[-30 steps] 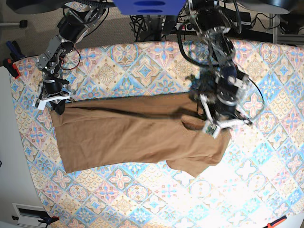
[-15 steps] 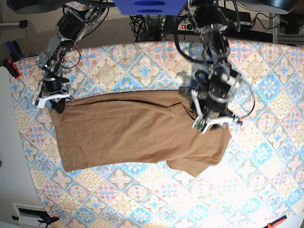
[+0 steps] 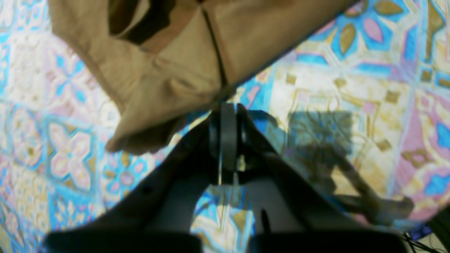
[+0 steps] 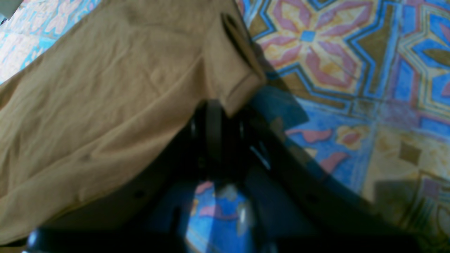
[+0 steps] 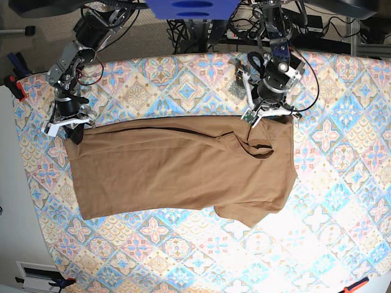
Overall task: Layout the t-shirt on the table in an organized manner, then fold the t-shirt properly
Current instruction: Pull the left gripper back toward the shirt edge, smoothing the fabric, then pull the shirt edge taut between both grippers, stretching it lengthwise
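The tan-brown t-shirt (image 5: 177,171) lies spread lengthwise on the patterned table (image 5: 183,256), with a pucker near its collar (image 5: 259,149). My left gripper (image 5: 269,116) is at the shirt's far edge. In the left wrist view its fingers (image 3: 227,107) are shut, and the fabric's edge runs just past the tips, not pinched. My right gripper (image 5: 69,128) is at the shirt's far left corner. In the right wrist view it (image 4: 216,105) is shut on the hem corner (image 4: 242,88), and the cloth (image 4: 105,88) drapes to the left.
Clamps (image 5: 15,85) grip the table's left edge and a yellow-green one (image 5: 357,284) sits at the near right. A white box (image 5: 36,271) lies off the near left corner. Cables and both arm bases (image 5: 195,24) crowd the far edge.
My left gripper moved from over the shirt's right part to its far edge and closed there. The collar area now shows a pucker. The right gripper stayed at its corner.
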Controlling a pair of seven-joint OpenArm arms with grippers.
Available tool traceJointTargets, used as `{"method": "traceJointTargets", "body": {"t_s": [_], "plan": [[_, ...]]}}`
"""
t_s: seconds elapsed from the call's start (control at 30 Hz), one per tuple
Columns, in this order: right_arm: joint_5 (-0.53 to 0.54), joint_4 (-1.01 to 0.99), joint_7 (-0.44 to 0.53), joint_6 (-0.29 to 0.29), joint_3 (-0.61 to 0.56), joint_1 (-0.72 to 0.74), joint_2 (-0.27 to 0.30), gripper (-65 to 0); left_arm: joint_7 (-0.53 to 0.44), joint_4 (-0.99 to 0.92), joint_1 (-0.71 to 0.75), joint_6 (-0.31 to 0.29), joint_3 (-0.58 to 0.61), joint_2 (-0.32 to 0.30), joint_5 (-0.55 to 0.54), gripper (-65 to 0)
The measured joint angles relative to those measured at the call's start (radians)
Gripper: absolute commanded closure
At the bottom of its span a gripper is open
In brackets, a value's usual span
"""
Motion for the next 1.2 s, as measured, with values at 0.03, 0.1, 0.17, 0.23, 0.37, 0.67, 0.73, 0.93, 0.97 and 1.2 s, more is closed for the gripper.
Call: {"method": "traceJointTargets", "body": {"t_s": [0.03,0.1,0.17,0.23,0.37,0.67,0.73,0.93,0.97,1.2], "plan": [[0.000,0.000,0.000,-0.001,0.000,0.000,0.000,0.0,-0.003,-0.023,-0.010,0.002,0.006,-0.015,-0.003,0.0],[0.000,0.000,0.001,0.000,0.000,0.000,0.000,0.0,-0.002,-0.056,-0.019,0.001,0.011,-0.026,-0.008,0.0],[0.000,0.000,0.000,-0.001,0.000,0.000,0.000,0.0,0.008,-0.067,-0.030,0.001,0.001,-0.025,0.001,0.0],[0.000,0.000,0.000,-0.001,0.000,0.000,0.000,0.0,-0.001,-0.108,-0.051,0.002,0.003,-0.027,0.000,0.0],[0.000,0.000,0.001,-0.001,0.000,0.000,0.000,0.0,0.000,-0.172,-0.075,0.002,0.008,-0.042,-0.008,0.0],[0.000,0.000,0.000,-0.001,0.000,0.000,0.000,0.0,0.000,-0.175,-0.149,-0.002,-0.035,-0.041,-0.010,0.0],[0.000,0.000,0.000,0.000,0.000,0.000,0.000,0.0,0.001,-0.181,-0.179,0.001,-0.063,-0.041,-0.007,0.0],[0.000,0.000,0.000,0.000,0.000,0.000,0.000,0.0,0.000,-0.220,-0.257,0.000,-0.164,-0.040,-0.008,0.0],[0.000,0.000,0.000,0.000,0.000,0.000,0.000,0.0,0.000,-0.237,-0.273,0.001,-0.183,-0.040,-0.007,0.0],[0.000,0.000,0.000,-0.001,0.000,0.000,0.000,0.0,-0.017,-0.454,-0.384,-0.003,-0.325,-0.072,-0.028,0.0]]}}
